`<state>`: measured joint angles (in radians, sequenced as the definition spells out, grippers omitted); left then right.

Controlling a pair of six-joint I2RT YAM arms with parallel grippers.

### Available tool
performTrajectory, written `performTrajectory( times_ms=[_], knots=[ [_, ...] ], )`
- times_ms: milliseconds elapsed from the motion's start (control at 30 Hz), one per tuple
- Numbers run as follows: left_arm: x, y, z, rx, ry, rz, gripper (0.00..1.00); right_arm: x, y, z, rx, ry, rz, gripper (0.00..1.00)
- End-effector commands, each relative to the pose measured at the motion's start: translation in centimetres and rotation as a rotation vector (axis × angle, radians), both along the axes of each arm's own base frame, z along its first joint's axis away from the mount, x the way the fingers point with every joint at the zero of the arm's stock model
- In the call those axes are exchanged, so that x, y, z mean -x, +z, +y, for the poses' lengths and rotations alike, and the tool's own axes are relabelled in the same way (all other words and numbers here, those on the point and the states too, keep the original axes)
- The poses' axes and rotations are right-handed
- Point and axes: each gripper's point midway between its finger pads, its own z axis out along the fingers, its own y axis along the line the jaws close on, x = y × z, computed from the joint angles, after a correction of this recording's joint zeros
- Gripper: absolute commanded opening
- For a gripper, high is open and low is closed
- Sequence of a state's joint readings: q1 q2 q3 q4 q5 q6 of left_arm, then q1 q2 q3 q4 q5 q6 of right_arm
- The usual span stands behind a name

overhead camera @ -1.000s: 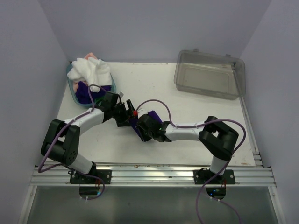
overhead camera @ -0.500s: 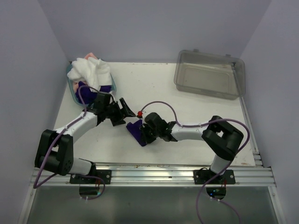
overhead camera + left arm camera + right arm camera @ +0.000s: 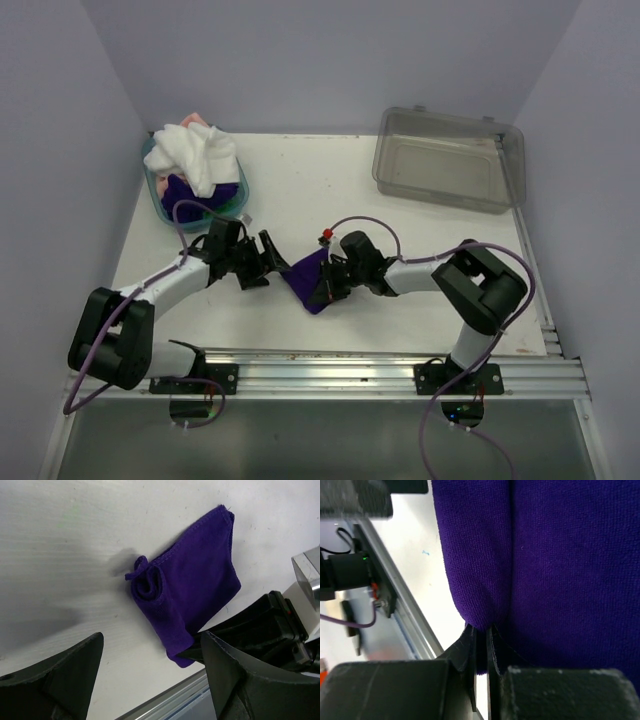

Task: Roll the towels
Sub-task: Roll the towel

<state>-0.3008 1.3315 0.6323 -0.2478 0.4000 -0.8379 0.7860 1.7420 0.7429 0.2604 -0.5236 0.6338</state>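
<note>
As the overhead camera shows it: a floppy dark purple cloth towel (image 3: pixel 305 280) lies on the white table (image 3: pixel 400 230) between the two arms. It is well apart from the teal plastic basket (image 3: pixel 153 190) at the far left, in which a crumpled white cloth towel (image 3: pixel 195 155), a peach-pink cloth towel (image 3: pixel 197 121) and a further dark purple cloth (image 3: pixel 182 192) are heaped. A clear grey plastic bin (image 3: pixel 448 158) is set at the far right.
Tools from above: the left tool (image 3: pixel 268 262) is seen just beside the towel's left edge, spread and holding nothing. The right tool (image 3: pixel 327 287) is laid against its right side.
Left wrist view: a small tight coil is seen at one end of the purple towel, the rest lying flat. The spread fingers (image 3: pixel 60 675) stand clear of the cloth.
Right wrist view: the fingers (image 3: pixel 469 652) are pressed together, with a fold of the purple cloth pinched between them.
Step in hand: the first towel is judged to be partly rolled, with the basket towels not yet begun.
Next move: the coil would have to be turned on over the flat part and kept tight, so the pinched edge probably has to be held taut or let go in time.
</note>
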Motion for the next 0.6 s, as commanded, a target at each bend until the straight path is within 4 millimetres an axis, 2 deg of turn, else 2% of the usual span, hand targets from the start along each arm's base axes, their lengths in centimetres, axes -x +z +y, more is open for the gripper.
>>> performTrajectory(
  times_ms=[0, 233, 400, 500, 567],
  knots=[
    [-0.6, 0.5, -1.4, 0.035, -0.024, -0.058, 0.83, 0.8, 1.1, 0.7, -0.132, 0.037, 0.11, 0.0],
    [-0.6, -0.7, -2.5, 0.052, -0.025, -0.031, 0.7, 0.2, 1.1, 0.2, -0.22, 0.007, 0.197, 0.0],
    [-0.9, -1.4, -3.6, 0.051, -0.049, -0.021, 0.67, 0.1, 1.0, 0.4, -0.248, 0.011, 0.228, 0.0],
    [-1.1, -2.2, -4.0, 0.045, -0.054, -0.007, 0.61, 0.0, 1.0, 0.4, -0.25, 0.011, 0.235, 0.0],
    [-1.5, -2.7, -4.1, 0.035, -0.048, 0.002, 0.53, 0.1, 1.0, 0.5, -0.259, 0.018, 0.244, 0.0]
  ],
)
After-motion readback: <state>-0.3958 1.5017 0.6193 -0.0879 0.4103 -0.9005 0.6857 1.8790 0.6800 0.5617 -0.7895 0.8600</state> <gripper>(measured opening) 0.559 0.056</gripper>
